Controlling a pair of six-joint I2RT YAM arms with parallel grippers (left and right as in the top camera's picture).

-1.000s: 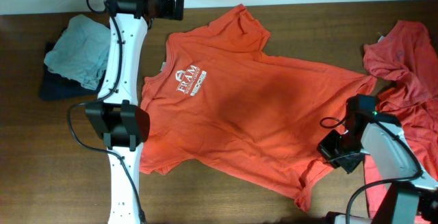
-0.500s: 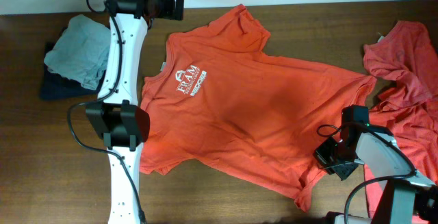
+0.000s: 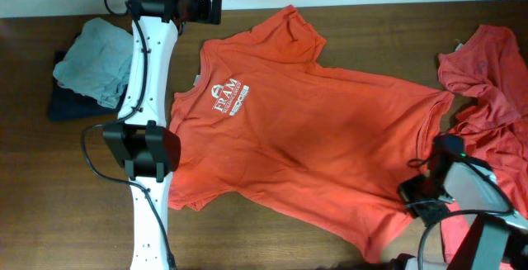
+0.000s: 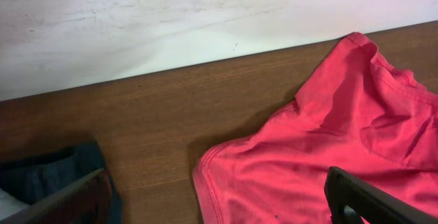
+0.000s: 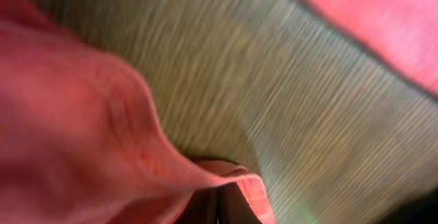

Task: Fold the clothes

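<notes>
Right gripper (image 3: 422, 200) clamped on the hem of the T-shirt (image 3: 313, 130)
The orange-red T-shirt lies spread at the centre of the table (image 3: 49, 179), logo up, its hem pinched at 4 o'clock; the left gripper (image 3: 213, 7) hangs at 11 o'clock, jaws wide apart, holding nothing; another coral shirt (image 3: 487, 80) is heaped at 3 o'clock

The overhead camera looks straight down from well above the wooden table (image 3: 66, 179) and takes in the whole spread orange T-shirt (image 3: 313, 130). The left wrist camera sits low near the far edge, facing the white wall (image 4: 171, 18) past the shirt's sleeve (image 4: 369, 101), which the overhead view shares. The right wrist camera is very near a fold of that shirt, blurred, with tabletop beyond.
</notes>
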